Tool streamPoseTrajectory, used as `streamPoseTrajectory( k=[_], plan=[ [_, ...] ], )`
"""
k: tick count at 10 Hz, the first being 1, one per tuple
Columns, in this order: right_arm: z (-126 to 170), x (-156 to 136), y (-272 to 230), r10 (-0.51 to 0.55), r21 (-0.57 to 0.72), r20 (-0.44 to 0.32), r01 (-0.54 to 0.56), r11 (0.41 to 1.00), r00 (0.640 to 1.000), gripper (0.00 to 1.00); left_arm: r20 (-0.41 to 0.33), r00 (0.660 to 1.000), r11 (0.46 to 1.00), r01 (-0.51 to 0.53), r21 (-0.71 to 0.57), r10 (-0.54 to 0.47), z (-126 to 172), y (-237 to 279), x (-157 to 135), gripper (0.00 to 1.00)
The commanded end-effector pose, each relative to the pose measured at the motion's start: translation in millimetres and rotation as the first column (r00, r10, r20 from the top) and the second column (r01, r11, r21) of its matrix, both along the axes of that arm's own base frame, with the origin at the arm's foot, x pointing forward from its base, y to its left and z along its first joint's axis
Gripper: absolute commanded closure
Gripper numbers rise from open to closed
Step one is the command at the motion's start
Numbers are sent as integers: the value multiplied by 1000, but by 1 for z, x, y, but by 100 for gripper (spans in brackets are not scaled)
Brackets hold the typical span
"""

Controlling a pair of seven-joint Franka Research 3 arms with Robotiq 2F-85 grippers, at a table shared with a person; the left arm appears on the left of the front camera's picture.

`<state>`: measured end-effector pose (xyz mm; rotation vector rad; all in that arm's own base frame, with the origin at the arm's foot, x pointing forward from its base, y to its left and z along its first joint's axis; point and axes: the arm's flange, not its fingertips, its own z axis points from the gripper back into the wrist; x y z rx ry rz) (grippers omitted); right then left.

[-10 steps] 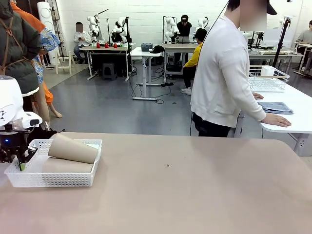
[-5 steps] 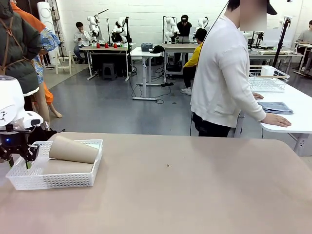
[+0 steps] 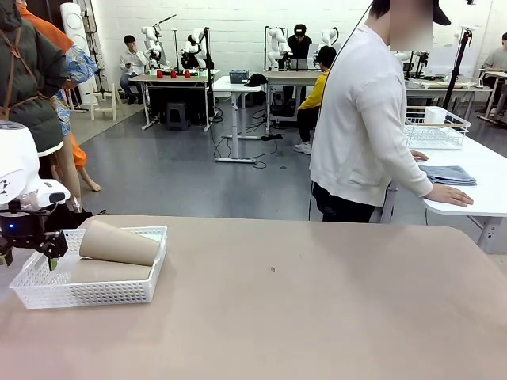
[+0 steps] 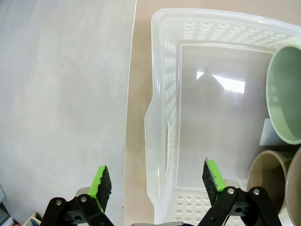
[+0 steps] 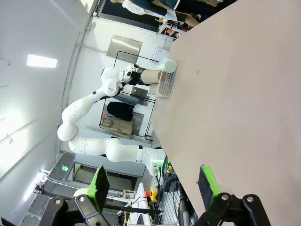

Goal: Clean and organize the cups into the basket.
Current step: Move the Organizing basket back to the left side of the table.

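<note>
Over at the left edge of the counter (image 3: 317,317) the left pincer (image 3: 30,252) hangs with its jaws spread wide and nothing between them, poised above the left end wall of the white basket (image 3: 87,294). Looking down along its fingers in the wrist view, that end wall and its handle slot sit right between the two green pads (image 4: 212,173), one pad over the basket's inside and the other out past the counter edge above the floor.

The cups lie just to the pincer's right, inside the basket. They rest on their sides, long axes running along the basket's length, so their open mouths face the pincer. This arm is plainly the nearer one.

One tan cup (image 3: 119,242) rides on top, tilted a little, its right end up on the basket's right rim; a second tan cup (image 3: 107,270) lies flat beneath it. The pale mint green cup (image 4: 284,94) lies at the far side of the basket, mouth gaping toward the wrist camera. All are matte, plain and handleless.

The right pincer (image 5: 153,181) is also wide and empty, well apart from the basket, out over bare counter.
</note>
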<state>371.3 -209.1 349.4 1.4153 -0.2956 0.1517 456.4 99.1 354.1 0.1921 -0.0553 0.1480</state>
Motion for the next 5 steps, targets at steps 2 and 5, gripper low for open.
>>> streamPoseTrajectory(
  k=[2, 5],
  plan=[
    [1, -1, 0, 7, -6, 4, -7, 1000, 1000, 0, 7, 1000, 1000, 1, 28, -1, 5, 4, -9, 0],
    [1, -1, 0, 7, -6, 4, -7, 1000, 1000, 0, 160, 987, 998, -22, 63, 12, 53, -34, -43, 0]
  ],
)
